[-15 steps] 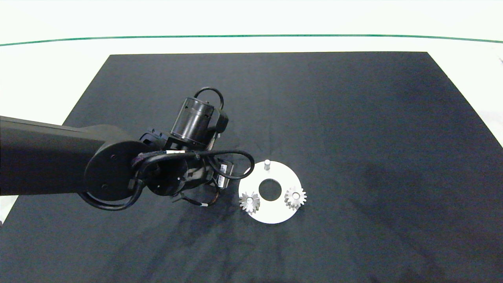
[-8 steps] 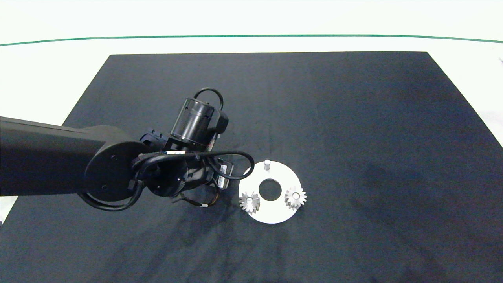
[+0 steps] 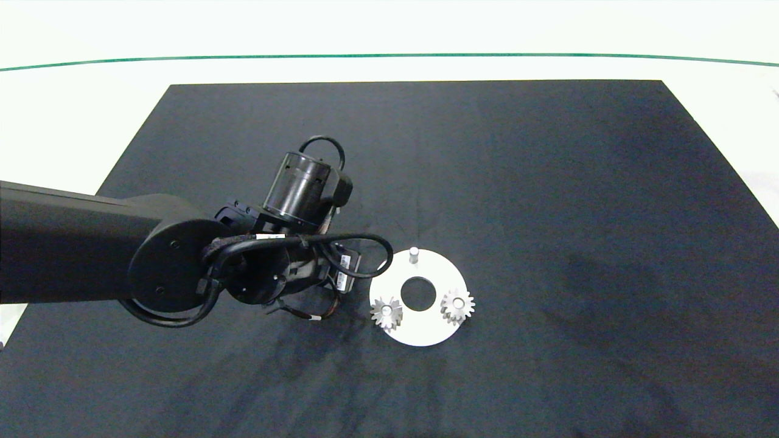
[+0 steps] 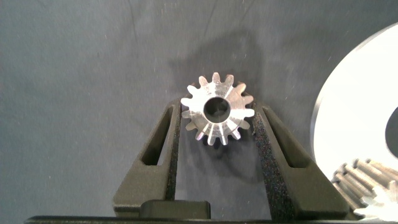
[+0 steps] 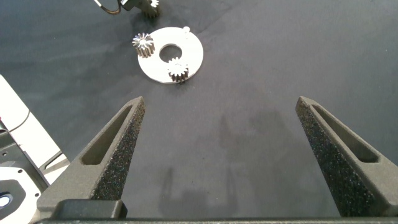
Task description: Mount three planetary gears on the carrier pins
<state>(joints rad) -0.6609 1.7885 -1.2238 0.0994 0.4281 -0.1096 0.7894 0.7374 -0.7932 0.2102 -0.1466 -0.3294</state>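
A white carrier disc [image 3: 420,333] lies on the black mat. Two silver planetary gears [image 3: 386,312] [image 3: 457,305] sit on its near carrier pins, and the far pin [image 3: 414,253] is bare. The left wrist view shows a third gear [image 4: 217,115] lying flat between my left gripper's [image 4: 217,118] fingers, which press its teeth on both sides, just left of the disc [image 4: 360,106]. From above, the left wrist [image 3: 286,274] hides that gripper and gear. My right gripper [image 5: 221,102] is open with nothing in it, well away from the disc [image 5: 193,56] and outside the head view.
The black mat [image 3: 548,182] covers most of the white table [image 3: 73,109]. A green line [image 3: 389,56] runs along the table's far side. Black cables [image 3: 359,255] loop from the left wrist close to the disc's left rim.
The left arm has shifted very slightly to the left. The disc and the two gears on it have not moved.
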